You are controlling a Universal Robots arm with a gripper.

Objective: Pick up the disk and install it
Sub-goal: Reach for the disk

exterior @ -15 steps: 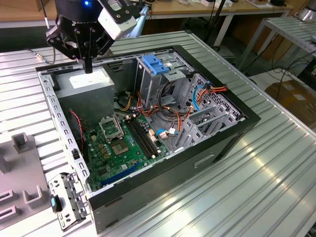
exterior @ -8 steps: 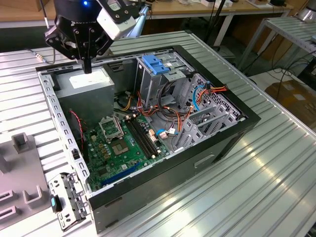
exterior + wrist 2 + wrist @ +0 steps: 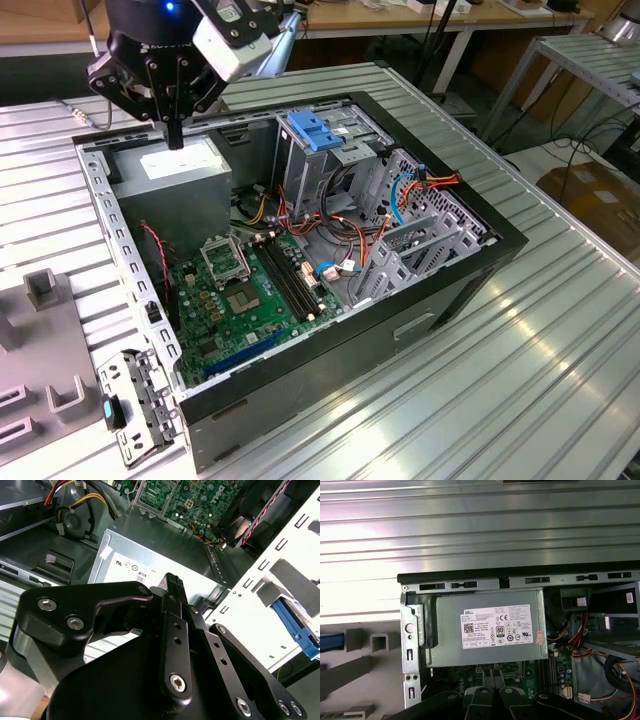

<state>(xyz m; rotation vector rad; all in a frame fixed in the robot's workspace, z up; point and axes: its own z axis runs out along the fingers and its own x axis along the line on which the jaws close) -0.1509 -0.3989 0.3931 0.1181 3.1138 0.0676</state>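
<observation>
Bright, even light from above in the exterior view, with short soft shadows inside the computer case (image 3: 300, 385). Mild sheen on the ribbed metal table (image 3: 520, 380) at the exterior view's lower right. Hard glare on the same ribs in the first wrist view, with several bands blown out to white. Dark pockets in the case corners there. Label (image 3: 496, 626) on the grey box (image 3: 447, 630) evenly lit, slightly soft. In the second wrist view, black gripper (image 3: 173, 582) close to the lens, soft, small highlights on bolts. Circuit board (image 3: 200, 500) behind it crisper.
</observation>
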